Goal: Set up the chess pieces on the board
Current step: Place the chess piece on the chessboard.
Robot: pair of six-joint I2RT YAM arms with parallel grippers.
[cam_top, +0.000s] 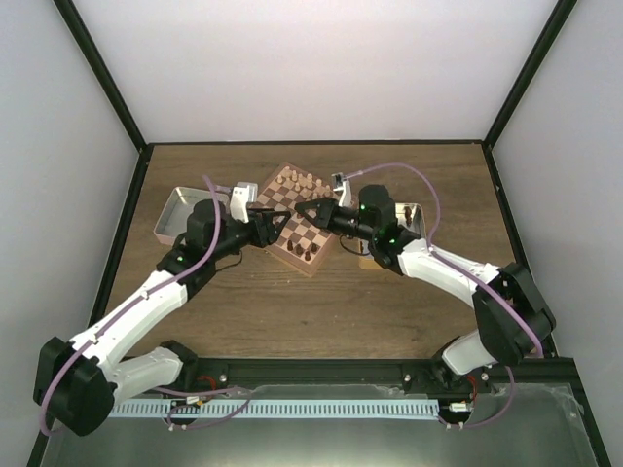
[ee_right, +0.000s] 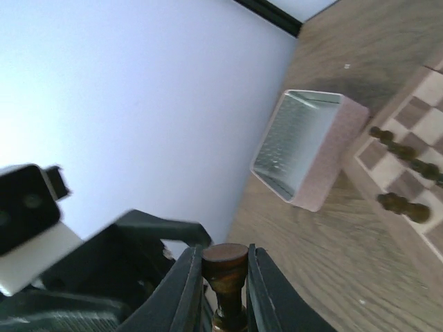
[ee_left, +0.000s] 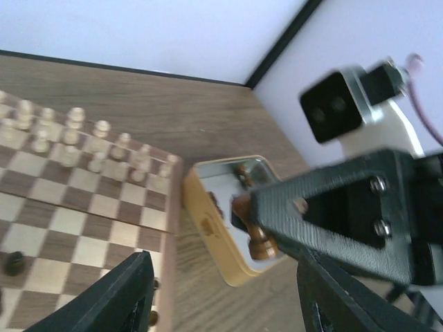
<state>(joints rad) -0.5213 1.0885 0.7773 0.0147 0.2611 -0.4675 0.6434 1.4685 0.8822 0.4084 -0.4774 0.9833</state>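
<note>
Dark piece [ee_right: 227, 294] was ready for the board [ee_left: 69, 221]
Right gripper [ee_right: 223, 257] pinched it tight; left gripper [ee_left: 221, 304] hung half open, empty (good). It needed lowering upright, centred on its square.

The wooden table [cam_top: 311, 316] carries the board [ee_left: 173, 200], a pink tin [cam_top: 178, 212], a yellow tin [ee_left: 208, 232].

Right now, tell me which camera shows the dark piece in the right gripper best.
Right wrist: the dark piece sits close and sharp, pinched in the right gripper. Left wrist shows it side-on but blurred, in front of the yellow tin. Top external shows it too small to make out.
</note>
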